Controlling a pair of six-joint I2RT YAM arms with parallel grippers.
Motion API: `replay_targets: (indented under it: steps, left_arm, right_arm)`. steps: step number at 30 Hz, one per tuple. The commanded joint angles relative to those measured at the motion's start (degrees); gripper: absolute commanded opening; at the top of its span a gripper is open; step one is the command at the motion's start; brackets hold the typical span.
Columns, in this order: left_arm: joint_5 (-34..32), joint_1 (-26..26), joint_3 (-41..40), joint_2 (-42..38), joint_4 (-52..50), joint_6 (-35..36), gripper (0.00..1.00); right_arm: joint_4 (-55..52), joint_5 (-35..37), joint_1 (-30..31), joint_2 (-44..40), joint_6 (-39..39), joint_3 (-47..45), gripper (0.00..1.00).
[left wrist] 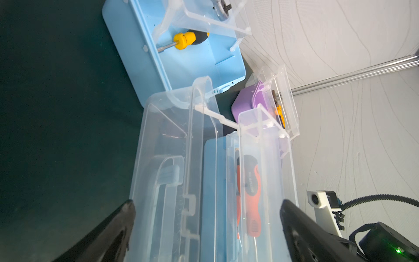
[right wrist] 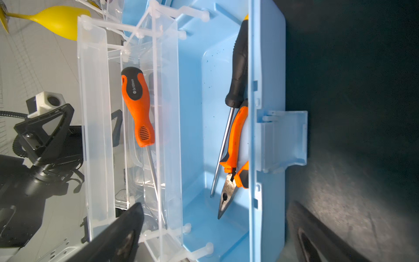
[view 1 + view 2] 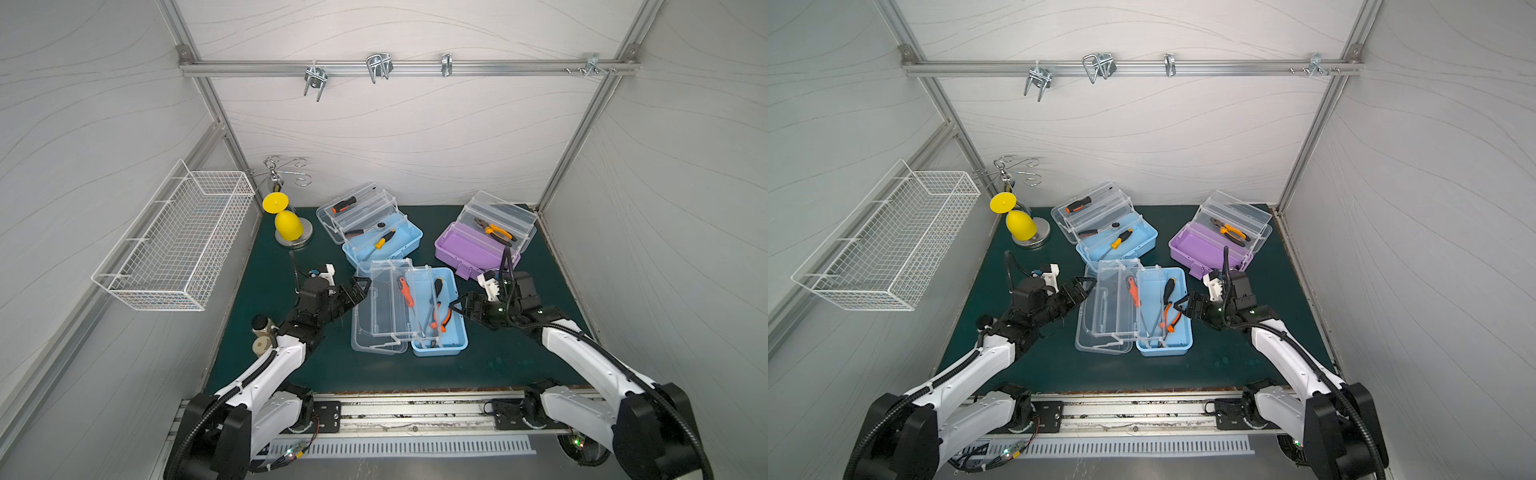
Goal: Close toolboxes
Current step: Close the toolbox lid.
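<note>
While I flank the near toolbox (image 3: 444, 336): open on the bench (image 3: 291, 365).
Left fingers (image 1: 108, 236), right fingers (image 2: 122, 233): both spread wide, empty.
Clear lid (image 3: 361, 332): light, flexy, slippery; I'd lift its outer edge.

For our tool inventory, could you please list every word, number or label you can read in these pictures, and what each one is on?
"5x100mm": on the handle of the orange-and-black plastic-handled screwdriver in the nearest light-blue plastic toolbox.
Raised lettering on that same handle, seen in the left wrist view: too blurred to read.
No other text is visible.
</note>
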Motion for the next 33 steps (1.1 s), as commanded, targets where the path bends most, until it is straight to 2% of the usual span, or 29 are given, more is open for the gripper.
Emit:
replay_targets:
  steps: [1, 18, 33]
  left_arm:
    - [2.24, -2.12, 0.81, 0.97, 5.53, -1.18, 1.00]
    - [-0.81, -9.44, 3.36, 0.79, 6.04, 1.22, 1.00]
    - [-3.07, -11.32, 4.42, 0.78, 3.51, 2.31, 1.00]
  right_arm:
    - [3.43, -1.58, 0.85, 0.85, 1.31, 0.64, 0.99]
    - [6.57, -1.23, 6.06, 6.36, 0.96, 2.74, 0.99]
    - [3.90, -0.30, 7.86, 5.51, -1.89, 4.45, 0.99]
